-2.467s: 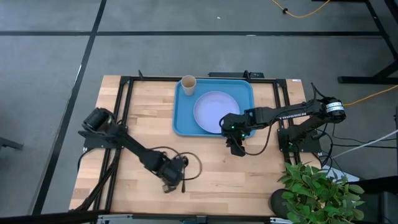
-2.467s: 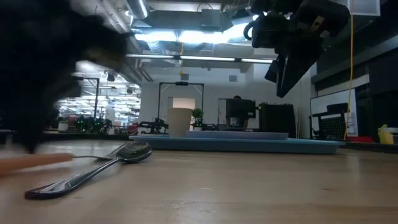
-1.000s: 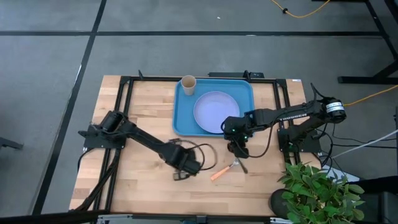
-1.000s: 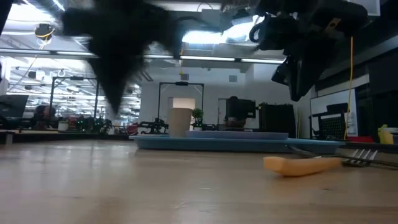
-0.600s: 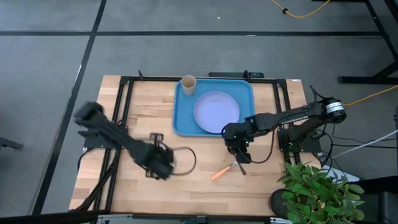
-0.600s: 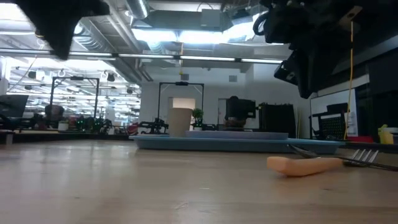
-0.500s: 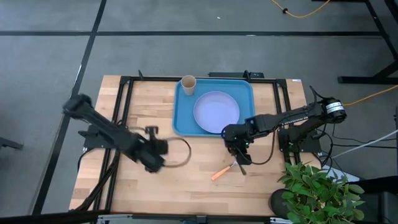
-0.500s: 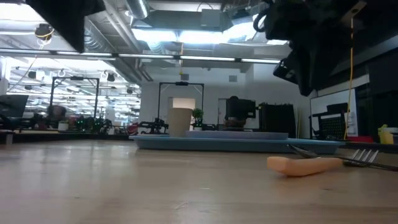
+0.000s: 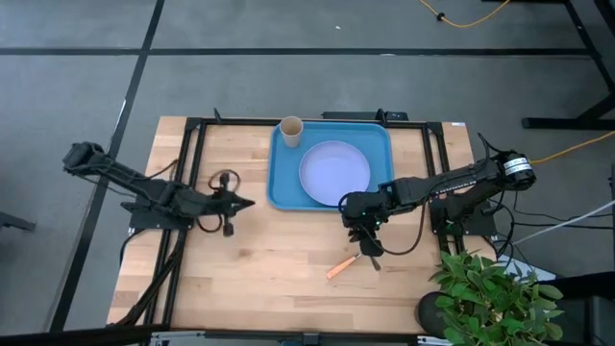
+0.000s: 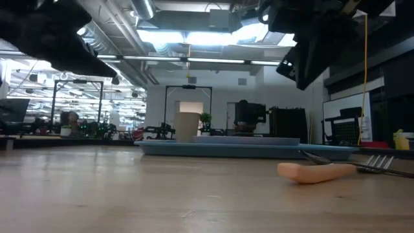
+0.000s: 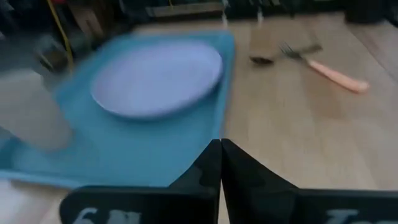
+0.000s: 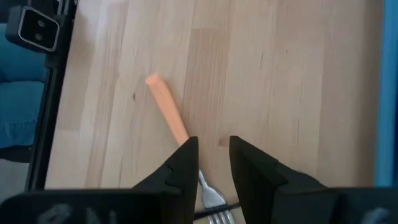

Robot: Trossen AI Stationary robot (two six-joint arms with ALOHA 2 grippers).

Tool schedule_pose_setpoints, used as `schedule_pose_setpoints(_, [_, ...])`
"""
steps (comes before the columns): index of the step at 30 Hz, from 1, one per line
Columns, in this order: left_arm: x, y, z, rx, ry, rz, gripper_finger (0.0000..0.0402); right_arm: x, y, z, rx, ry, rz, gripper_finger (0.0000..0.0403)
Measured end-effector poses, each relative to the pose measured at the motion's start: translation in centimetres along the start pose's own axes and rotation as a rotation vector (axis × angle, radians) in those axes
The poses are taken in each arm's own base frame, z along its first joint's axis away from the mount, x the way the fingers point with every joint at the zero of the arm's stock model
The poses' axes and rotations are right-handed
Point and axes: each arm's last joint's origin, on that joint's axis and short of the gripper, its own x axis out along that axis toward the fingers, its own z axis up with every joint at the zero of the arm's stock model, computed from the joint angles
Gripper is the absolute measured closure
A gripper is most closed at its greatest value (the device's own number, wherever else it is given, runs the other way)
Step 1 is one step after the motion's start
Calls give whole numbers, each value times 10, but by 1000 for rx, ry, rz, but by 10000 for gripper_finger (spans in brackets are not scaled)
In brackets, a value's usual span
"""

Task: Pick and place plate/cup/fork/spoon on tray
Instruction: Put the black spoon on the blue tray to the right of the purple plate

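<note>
The blue tray lies at the table's far middle. On it rest the lavender plate and, in its far-left corner, the upright tan cup. The orange-handled fork lies flat on the wood near the tray's near-right corner. The dark spoon lies beside the fork's head. My right gripper hovers above the fork's head end, narrowly open and empty. My left gripper is shut and empty, raised left of the tray and pointing at it.
A potted plant stands at the near-right corner. A black cable loop hangs by my left wrist. Dark frame rails run along the table's left and right sides. Bare wood lies between the arms, near the front edge.
My left gripper has swung from the table's near middle back toward the left and far edges and has risen, now pointing at the tray. The fork and spoon have moved to the right, below my right gripper. My right gripper has stayed nearly in place.
</note>
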Motion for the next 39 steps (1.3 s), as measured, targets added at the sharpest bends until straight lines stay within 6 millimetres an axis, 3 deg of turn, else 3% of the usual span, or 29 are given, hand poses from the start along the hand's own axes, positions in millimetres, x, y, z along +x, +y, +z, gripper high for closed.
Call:
schedule_pose_setpoints(5, [-8, 16, -18, 25, -103, 6, 401, 0, 1, 3, -7, -31, 6, 308])
schedule_pose_setpoints(13, [-12, 34, -25, 50, -196, -34, 401, 0, 2, 8, -22, -81, 15, 308])
schedule_pose_setpoints(19, [-12, 45, -42, -30, -41, -13, 402, 0, 2, 9, -24, -90, 17, 308])
schedule_pose_setpoints(39, [-12, 50, -42, -128, -30, -20, 401, -1, -1, 11, -20, -119, -74, 308])
